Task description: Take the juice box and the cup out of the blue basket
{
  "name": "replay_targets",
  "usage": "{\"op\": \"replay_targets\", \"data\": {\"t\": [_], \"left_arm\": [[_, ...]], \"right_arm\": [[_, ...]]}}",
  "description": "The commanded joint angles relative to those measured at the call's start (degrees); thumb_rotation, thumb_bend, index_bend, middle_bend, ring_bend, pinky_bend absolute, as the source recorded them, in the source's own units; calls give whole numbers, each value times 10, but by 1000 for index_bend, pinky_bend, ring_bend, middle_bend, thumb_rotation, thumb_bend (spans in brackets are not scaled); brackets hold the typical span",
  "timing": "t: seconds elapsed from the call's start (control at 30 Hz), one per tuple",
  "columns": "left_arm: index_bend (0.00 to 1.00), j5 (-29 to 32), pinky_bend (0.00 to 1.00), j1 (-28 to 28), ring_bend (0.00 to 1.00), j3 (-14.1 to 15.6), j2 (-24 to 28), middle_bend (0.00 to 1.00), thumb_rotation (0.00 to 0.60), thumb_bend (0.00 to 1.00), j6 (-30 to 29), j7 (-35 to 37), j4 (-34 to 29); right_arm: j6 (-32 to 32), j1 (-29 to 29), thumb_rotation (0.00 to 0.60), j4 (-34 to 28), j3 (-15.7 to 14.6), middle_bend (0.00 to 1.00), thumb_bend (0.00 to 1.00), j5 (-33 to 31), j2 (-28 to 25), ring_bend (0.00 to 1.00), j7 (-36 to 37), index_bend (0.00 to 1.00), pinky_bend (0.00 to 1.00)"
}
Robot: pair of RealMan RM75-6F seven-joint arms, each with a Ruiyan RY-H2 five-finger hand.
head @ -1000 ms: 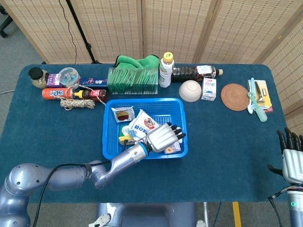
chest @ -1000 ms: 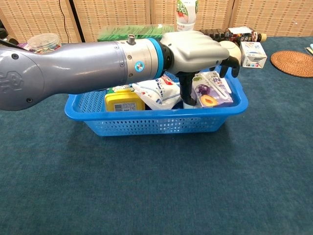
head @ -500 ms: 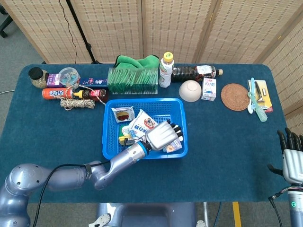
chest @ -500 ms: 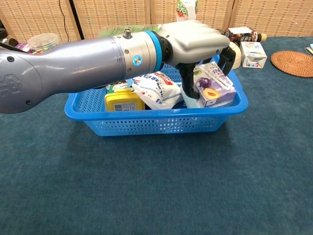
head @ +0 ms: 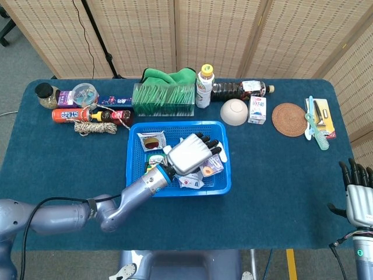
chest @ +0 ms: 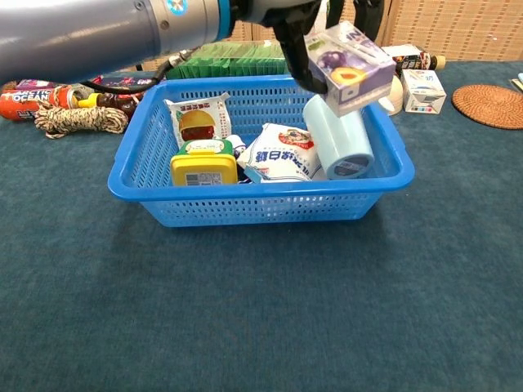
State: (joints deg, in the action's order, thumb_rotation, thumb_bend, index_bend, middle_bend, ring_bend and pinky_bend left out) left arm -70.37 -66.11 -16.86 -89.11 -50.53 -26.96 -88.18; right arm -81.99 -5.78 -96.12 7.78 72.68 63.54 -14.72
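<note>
Purple juice box [chest: 350,67] gripped by left robot hand [head: 189,155] above blue basket [chest: 260,209], pale cup [chest: 338,140] lying inside at 3 o'clock, right robot hand [head: 356,192] empty, fingers apart, at counter [head: 274,192] edge

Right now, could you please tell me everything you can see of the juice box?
The juice box is a small carton, apparently cardboard, printed purple and white with fruit pictures on its faces. It looks intact. The left hand holds it tilted in the air above the right part of the blue basket, with dark fingers wrapped round its left side. It hangs just above the pale blue cup, which lies on its side in the basket.
</note>
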Motion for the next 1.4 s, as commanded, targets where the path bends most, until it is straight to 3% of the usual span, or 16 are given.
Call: {"op": "replay_targets", "data": {"t": [0.03, 0.4, 0.57, 0.83, 1.07, 1.4], "left_arm": [[389, 10, 460, 15, 403, 7, 29, 473, 600, 199, -3, 2, -23], [390, -1, 460, 57, 403, 30, 84, 473, 600, 198, -30, 34, -41], [390, -20, 460, 106, 402, 51, 130, 473, 600, 199, -58, 97, -39], [389, -47, 460, 180, 401, 89, 176, 473, 600, 198, -86, 214, 25], [389, -62, 460, 224, 401, 118, 165, 473, 600, 198, -88, 299, 102], [383, -75, 460, 248, 394, 145, 89, 473, 600, 198, -54, 353, 227]], "right_arm": [[0, 0, 600, -1, 0, 0, 0, 0, 0, 0, -1, 0, 0], [3, -1, 600, -6, -5, 0, 0, 4, 0, 0, -5, 0, 0], [3, -1, 600, -8, -7, 0, 0, 6, -1, 0, -7, 0, 0], [3, -2, 600, -11, -11, 0, 0, 11, 1, 0, -13, 0, 0], [3, -2, 600, -13, -13, 0, 0, 14, 2, 0, -17, 0, 0], [7, -4, 600, -15, -14, 0, 0, 11, 4, 0, -23, 0, 0]]}}
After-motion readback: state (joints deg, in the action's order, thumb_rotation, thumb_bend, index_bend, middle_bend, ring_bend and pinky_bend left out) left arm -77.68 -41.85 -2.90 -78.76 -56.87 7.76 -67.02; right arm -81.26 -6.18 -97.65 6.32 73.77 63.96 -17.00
